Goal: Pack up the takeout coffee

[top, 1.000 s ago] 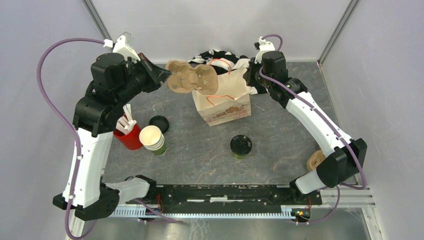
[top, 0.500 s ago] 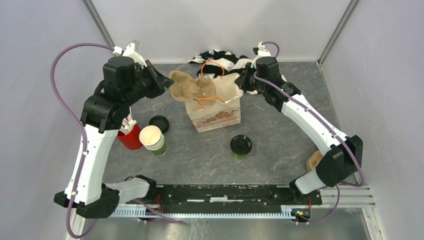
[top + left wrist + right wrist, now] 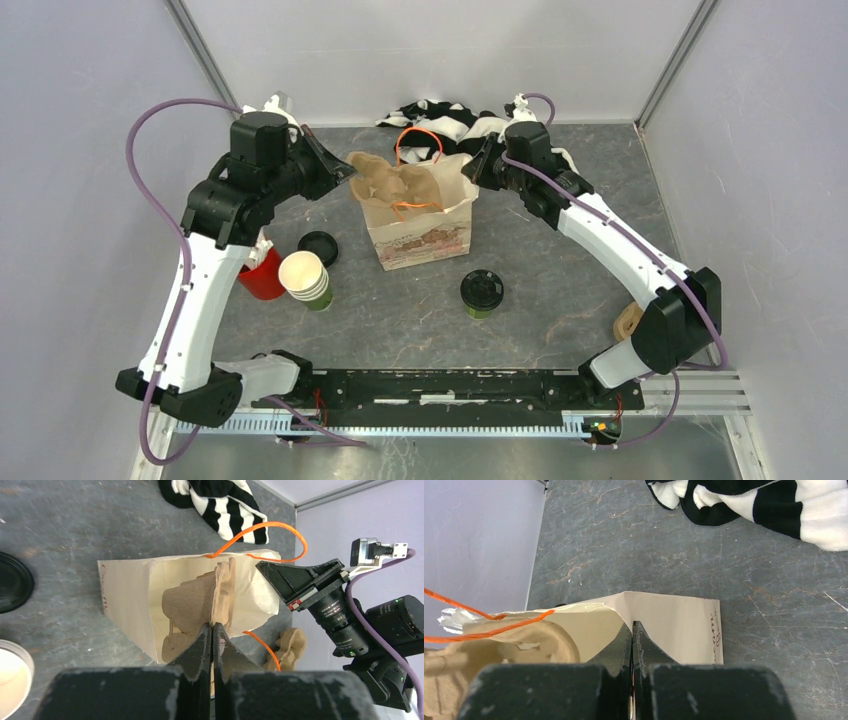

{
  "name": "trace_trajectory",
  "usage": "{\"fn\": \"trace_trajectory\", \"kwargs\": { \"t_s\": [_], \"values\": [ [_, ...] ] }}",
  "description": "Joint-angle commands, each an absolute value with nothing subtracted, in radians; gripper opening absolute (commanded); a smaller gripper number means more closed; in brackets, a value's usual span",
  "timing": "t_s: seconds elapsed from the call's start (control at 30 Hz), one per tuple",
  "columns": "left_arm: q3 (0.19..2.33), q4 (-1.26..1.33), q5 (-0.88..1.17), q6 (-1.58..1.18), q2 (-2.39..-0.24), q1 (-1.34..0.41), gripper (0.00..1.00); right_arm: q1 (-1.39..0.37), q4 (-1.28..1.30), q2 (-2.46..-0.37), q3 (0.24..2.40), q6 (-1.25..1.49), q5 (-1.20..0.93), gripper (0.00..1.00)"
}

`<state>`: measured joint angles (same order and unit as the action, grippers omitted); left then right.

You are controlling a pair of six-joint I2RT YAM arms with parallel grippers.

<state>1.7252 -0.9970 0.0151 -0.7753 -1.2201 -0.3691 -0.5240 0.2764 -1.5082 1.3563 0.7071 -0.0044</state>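
Observation:
The takeout coffee (image 3: 482, 293), a green cup with a black lid, stands upright on the table in front of the bag, apart from both grippers. A brown paper bag (image 3: 420, 238) with orange handles stands open at the back middle. My left gripper (image 3: 345, 172) is shut on the edge of a cardboard cup carrier (image 3: 395, 184), which sits in the bag's mouth. In the left wrist view my gripper (image 3: 212, 627) pinches the carrier (image 3: 195, 600) inside the bag (image 3: 127, 595). My right gripper (image 3: 475, 165) is shut on the bag's right rim, as the right wrist view shows (image 3: 632, 625).
A loose black lid (image 3: 318, 247), a stack of lidless green cups (image 3: 305, 278) and a red cup (image 3: 262, 275) holding white sticks stand at the left. A black-and-white striped cloth (image 3: 450, 117) lies behind the bag. Another cardboard carrier (image 3: 630, 320) lies by the right arm's base.
Both grippers moved down. The bag shifted left with the right gripper. The carrier went from above the bag's left edge into the bag's mouth.

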Motion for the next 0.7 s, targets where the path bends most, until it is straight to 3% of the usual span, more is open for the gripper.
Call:
{"fn": "trace_trajectory", "kwargs": {
  "t_s": [0.0,0.67],
  "values": [
    [1.651,-0.879,0.113,-0.903,-1.204,-0.359,0.02,-0.530,0.203,-1.507,1.357,0.730,-0.014,0.00],
    [1.484,-0.756,0.161,-1.040,-1.202,-0.358,0.02,-0.530,0.226,-1.484,1.336,0.715,0.019,0.00]
  ]
}}
